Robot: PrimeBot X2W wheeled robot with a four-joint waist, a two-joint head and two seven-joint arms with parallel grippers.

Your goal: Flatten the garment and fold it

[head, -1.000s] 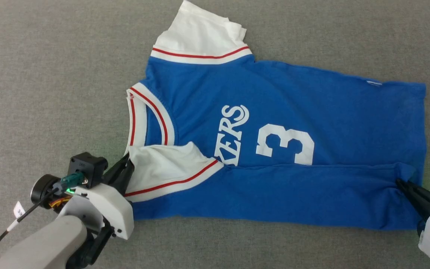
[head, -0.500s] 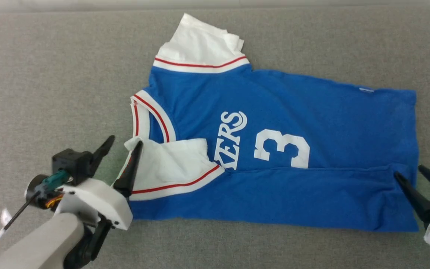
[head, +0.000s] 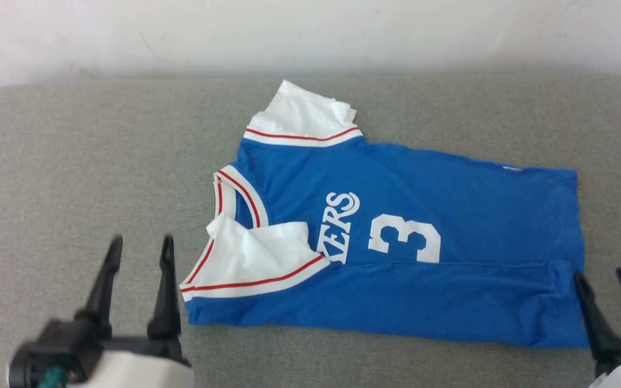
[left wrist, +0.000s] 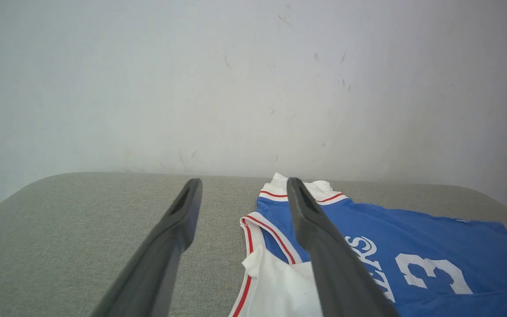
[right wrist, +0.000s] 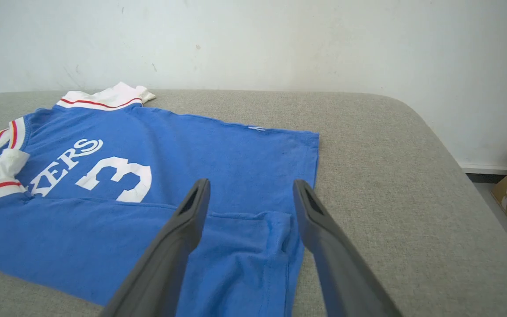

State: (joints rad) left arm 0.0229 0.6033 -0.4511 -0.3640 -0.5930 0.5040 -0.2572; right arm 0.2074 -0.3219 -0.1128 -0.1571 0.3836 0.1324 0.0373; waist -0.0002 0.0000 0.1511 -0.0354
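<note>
The blue garment [head: 397, 242] lies flat, its near edge folded over.

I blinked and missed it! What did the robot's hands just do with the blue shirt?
Both let go. The left gripper released the folded-in white sleeve, and the right gripper released the hem corner. Both now stand open, drawn back toward the robot. The garment stayed put, its near side folded over. The camera tilted up too.
</note>
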